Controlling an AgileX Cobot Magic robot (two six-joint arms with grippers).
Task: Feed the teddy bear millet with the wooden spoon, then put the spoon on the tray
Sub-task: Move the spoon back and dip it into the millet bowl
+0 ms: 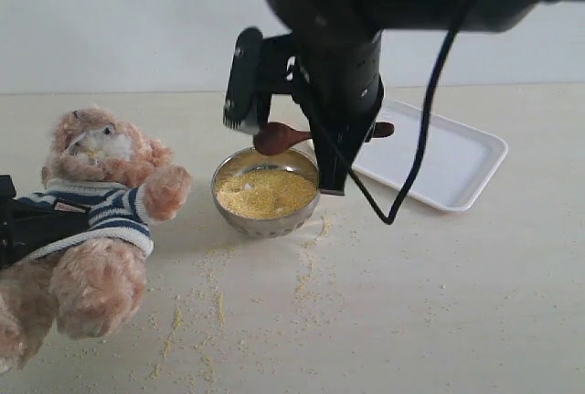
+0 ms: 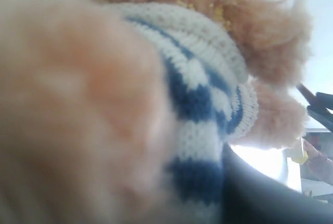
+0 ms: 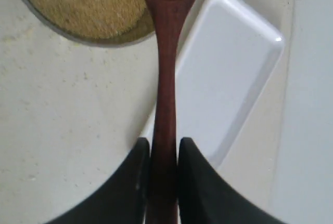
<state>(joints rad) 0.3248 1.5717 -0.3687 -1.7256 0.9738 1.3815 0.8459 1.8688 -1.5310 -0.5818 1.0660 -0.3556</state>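
Observation:
The teddy bear (image 1: 101,202) sits at the left, facing the steel bowl (image 1: 239,216) heaped with millet (image 1: 265,193). My left gripper (image 1: 14,220) is shut on the bear's striped torso from the left edge. In the left wrist view the bear (image 2: 208,78) fills the picture, with one dark finger (image 2: 260,198) against the sweater. My right gripper (image 1: 340,143) is shut on the wooden spoon (image 1: 271,138) and holds it level, with its small bowl above the steel bowl's far rim. The right wrist view shows the handle (image 3: 165,78) clamped in the gripper (image 3: 164,142), over the millet (image 3: 83,0) and the tray (image 3: 229,73).
The white tray (image 1: 448,161) lies to the right of and behind the steel bowl, under the right arm. Loose millet grains (image 1: 215,293) are scattered over the table in front of the bowl. A black cable (image 1: 416,165) hangs from the right arm.

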